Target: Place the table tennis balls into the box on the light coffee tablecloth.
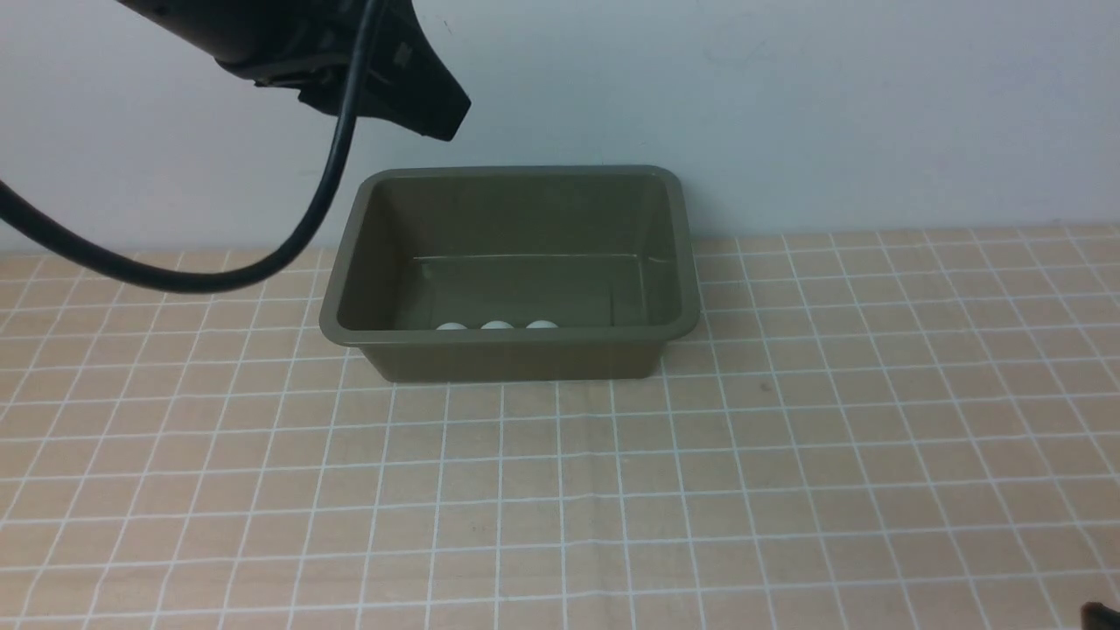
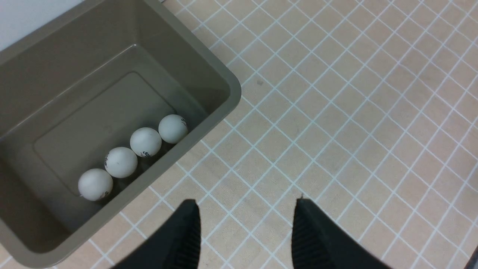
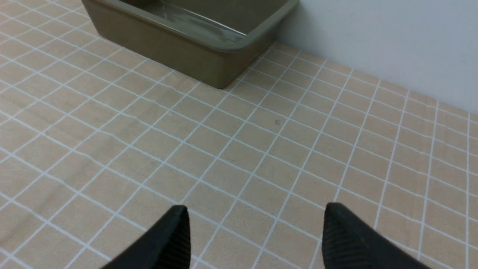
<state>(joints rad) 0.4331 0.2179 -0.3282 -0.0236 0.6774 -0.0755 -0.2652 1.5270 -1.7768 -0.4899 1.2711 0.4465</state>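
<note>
High on the left of the scene, the left hand point(image 2: 246, 201) hangs in the air by the edge of the box, its two black ribbed fingers point(image 2: 186, 239) set a modest gap apart with nothing between them. A black cable point(image 1: 324, 201) loops down from its arm and runs out to the left. Below the hand stands the box point(image 2: 234, 93), an olive-green plastic tub with rounded corners, a flared rim and no lid. Four white table tennis balls point(image 2: 145, 142) lie on its floor in a row, touching or nearly so, tucked against the long wall nearest the robot; small dark print shows on some of them. From the front, only the tops of three peek over that wall. The box sits on the light coffee tablecloth point(image 1: 787, 481), a tan cloth gridded with thin white lines and faintly creased, close to a pale wall point(image 1: 787, 105) behind. Off to the right, apart from the box, the right hand point(image 3: 255, 206) hovers over the cloth, its fingers spread wider than the left's and holding nothing
</note>
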